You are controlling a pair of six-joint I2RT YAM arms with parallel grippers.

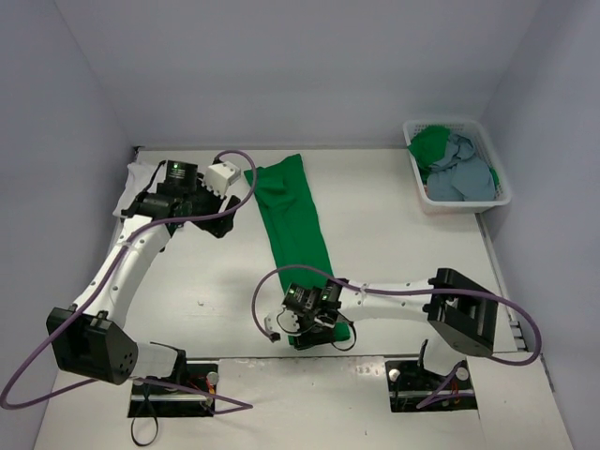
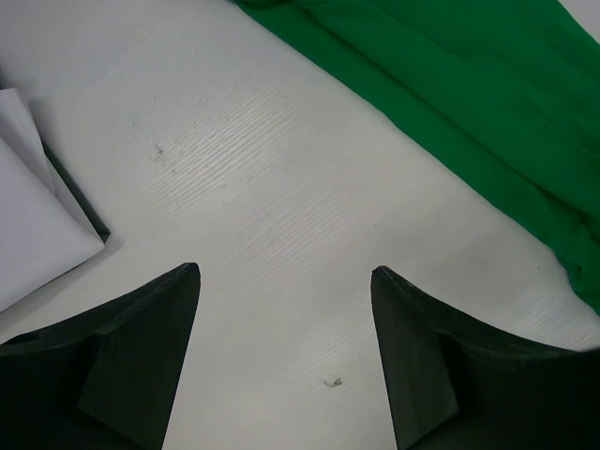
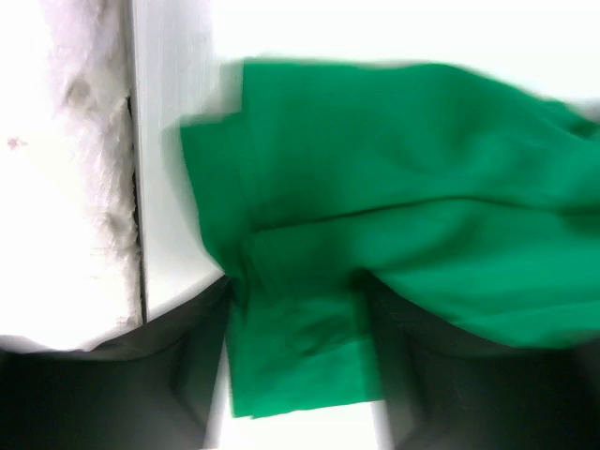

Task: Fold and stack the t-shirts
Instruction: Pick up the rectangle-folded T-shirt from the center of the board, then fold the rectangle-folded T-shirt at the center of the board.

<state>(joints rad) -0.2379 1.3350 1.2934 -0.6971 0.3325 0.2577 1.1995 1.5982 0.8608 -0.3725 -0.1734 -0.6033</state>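
The right gripper (image 3: 295, 314) stands spread, a dark finger (image 3: 187, 375) at each side of the near end of the green shirt (image 3: 394, 187), whose hem lies in the gap. The wrist view is blurred, so I cannot tell whether the pads touch the cloth. In the top view this shirt is a long, narrow folded strip on the table (image 1: 403, 234), running from the upper middle of the frame down to that gripper at lower centre.

The left gripper (image 2: 283, 272) is also spread, over bare table with nothing between its fingers. The white shirt (image 2: 37, 216) lies just to its left, folded, at the upper left of the top view; the green strip passes at its upper right.

In the upper right corner the basket (image 1: 464, 204) holds a crumpled blue-grey shirt (image 1: 464, 173) and some green cloth (image 1: 429, 145).
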